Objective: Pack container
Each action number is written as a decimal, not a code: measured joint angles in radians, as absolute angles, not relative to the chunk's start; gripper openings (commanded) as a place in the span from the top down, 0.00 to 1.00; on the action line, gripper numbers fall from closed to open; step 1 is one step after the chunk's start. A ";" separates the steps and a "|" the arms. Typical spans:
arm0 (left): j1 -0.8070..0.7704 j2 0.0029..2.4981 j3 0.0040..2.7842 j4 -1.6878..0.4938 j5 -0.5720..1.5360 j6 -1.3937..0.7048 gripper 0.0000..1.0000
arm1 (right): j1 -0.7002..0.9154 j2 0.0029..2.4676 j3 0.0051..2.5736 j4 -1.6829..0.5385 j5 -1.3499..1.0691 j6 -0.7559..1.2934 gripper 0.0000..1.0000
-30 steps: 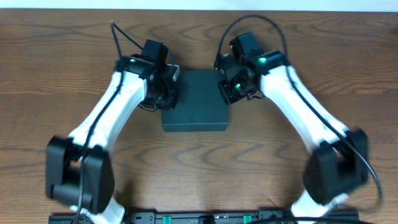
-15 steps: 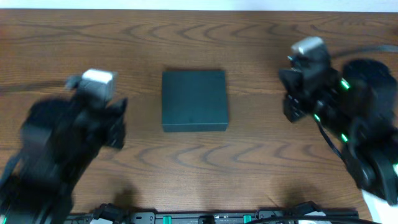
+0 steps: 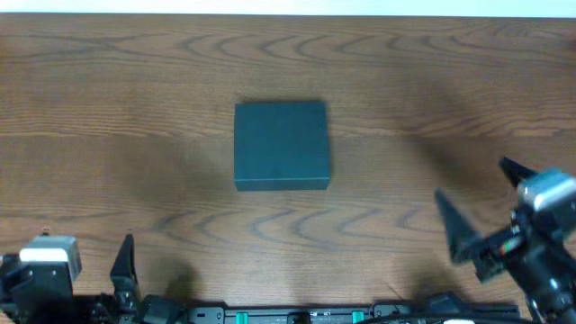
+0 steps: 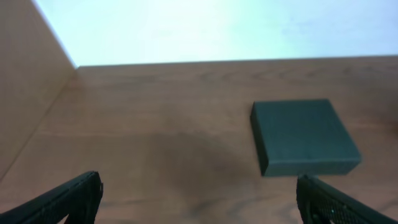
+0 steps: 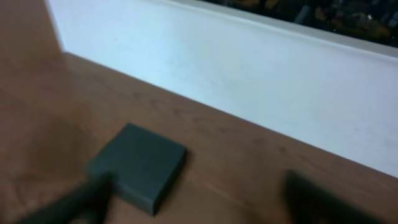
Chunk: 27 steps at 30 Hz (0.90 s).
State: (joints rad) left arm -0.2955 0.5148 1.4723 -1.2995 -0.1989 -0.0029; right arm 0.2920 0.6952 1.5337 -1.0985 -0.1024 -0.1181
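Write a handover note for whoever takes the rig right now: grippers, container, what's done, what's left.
Left gripper: open, empty, raised over the near left edge of the table, well apart from the container.
Right gripper: open, empty, at the near right, also apart from it.
Container: mid-table, lying flat, lid down, nothing touching it.
Done: the lid looks shut. What is inside cannot be seen.
Left: probably only a check that the lid sits flush all round.
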 measured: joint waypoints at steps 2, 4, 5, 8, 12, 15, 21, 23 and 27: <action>-0.295 0.503 1.472 -1.341 -0.205 -0.003 0.02 | 0.292 0.672 1.535 -1.151 -0.102 -0.120 0.01; -0.295 0.500 1.472 -1.386 -0.210 -0.003 0.02 | 0.292 0.659 1.535 -1.202 -0.102 -0.120 0.01; -0.295 0.500 1.472 -1.409 -0.211 -0.003 0.02 | 0.292 0.656 1.535 -1.224 -0.101 -0.120 0.01; -0.295 0.500 1.472 -1.447 -0.213 -0.003 0.01 | 0.292 0.655 1.535 -1.290 -0.100 -0.120 0.01; -0.295 0.500 1.472 -1.459 -0.214 -0.003 0.02 | 0.292 0.655 1.535 -1.367 -0.100 -0.120 0.01; -0.295 0.500 1.472 -1.459 -0.214 -0.003 0.02 | 0.292 0.655 1.535 -1.411 -0.100 -0.120 0.01; -0.295 0.500 1.472 -1.459 -0.214 -0.003 0.02 | 0.292 0.655 1.535 -1.461 -0.099 -0.120 0.01; -0.295 0.500 1.472 -1.459 -0.214 -0.003 0.02 | 0.292 0.655 1.535 -1.462 -0.099 -0.120 0.01; -0.295 0.500 1.472 -1.459 -0.214 -0.003 0.02 | 0.292 0.655 1.535 -1.462 -0.099 -0.120 0.01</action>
State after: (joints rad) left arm -0.2955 0.5003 1.4723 -1.4593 -0.2138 -0.0029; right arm 0.2920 0.6552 1.5352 -1.4624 -0.0994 -0.1204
